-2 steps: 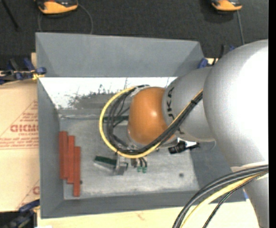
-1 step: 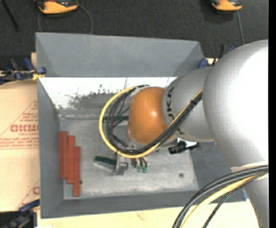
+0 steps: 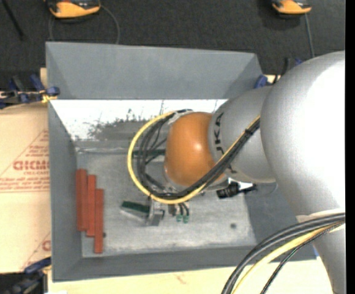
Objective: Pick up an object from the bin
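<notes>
The gripper (image 3: 159, 214) hangs low at the centre of the bin (image 3: 61, 182), under the arm's orange cover (image 3: 186, 149), just right of one dark green flat piece (image 3: 133, 207). I cannot tell whether it is apart or together. Three red bars (image 3: 89, 207) lie side by side at lower left.

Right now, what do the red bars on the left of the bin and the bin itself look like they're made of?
The red bars look like painted wood or matte plastic: flat, even red-brown colour, straight edges, no gloss. I can't tell which. The bin looks like sheet metal with a dull grey finish: flat folded walls, with dark scuff marks on the back wall.
</notes>
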### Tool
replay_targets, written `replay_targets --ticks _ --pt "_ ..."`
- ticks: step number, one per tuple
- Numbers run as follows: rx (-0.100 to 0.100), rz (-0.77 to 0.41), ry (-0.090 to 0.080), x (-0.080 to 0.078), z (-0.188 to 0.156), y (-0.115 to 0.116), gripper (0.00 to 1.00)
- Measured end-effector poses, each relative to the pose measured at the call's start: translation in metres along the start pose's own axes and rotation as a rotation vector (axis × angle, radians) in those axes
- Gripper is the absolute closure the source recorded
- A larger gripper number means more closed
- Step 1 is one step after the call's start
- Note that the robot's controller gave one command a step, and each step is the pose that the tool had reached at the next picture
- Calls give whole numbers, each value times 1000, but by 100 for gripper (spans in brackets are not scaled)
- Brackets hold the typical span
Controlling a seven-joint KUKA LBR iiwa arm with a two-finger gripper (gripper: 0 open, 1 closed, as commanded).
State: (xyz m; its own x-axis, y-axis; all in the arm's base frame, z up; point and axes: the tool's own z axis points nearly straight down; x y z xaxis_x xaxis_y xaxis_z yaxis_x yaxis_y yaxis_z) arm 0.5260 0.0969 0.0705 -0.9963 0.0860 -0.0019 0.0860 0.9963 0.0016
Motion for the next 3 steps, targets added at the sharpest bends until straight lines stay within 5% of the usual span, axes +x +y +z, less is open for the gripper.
replay_targets --ticks 3 --pt "0 3 0 0 0 0 100"
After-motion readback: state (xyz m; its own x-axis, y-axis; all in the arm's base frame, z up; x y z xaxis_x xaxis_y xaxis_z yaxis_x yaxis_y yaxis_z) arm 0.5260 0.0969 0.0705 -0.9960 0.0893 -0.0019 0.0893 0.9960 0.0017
